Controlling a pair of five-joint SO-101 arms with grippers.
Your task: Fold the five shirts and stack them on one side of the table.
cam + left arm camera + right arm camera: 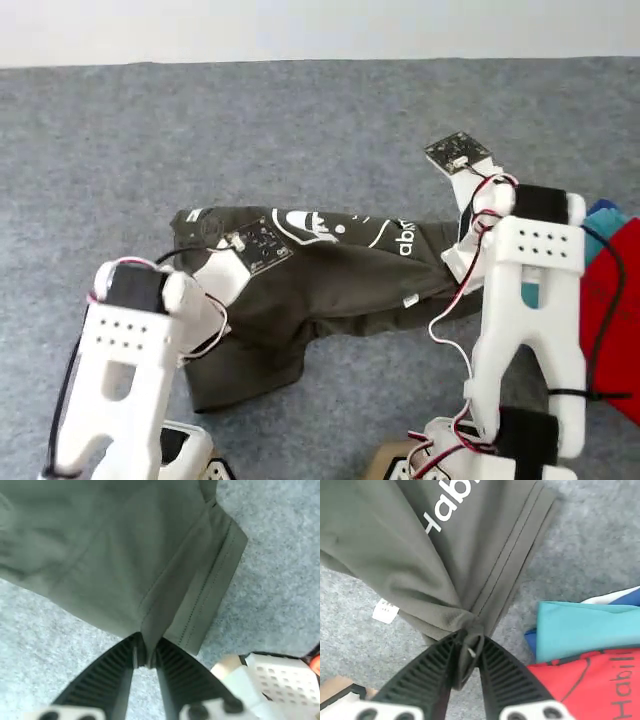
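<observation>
Shirt (125,555) edge inside left claw (146,652), right claw (468,647)

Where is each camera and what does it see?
High view: above the table, looking down on dark shirt, left arm, right arm.
Left wrist view: on the left arm, facing the left hand pinching the shirt.
Right wrist view: on the right arm, facing the right hand pinching it, red shirt nearby.
All share the dark shirt.

High view: from above, down over the table (120,150). Wrist views: close along the left gripper (146,655) and right gripper (469,649); all share the dark shirt (340,280)
</observation>
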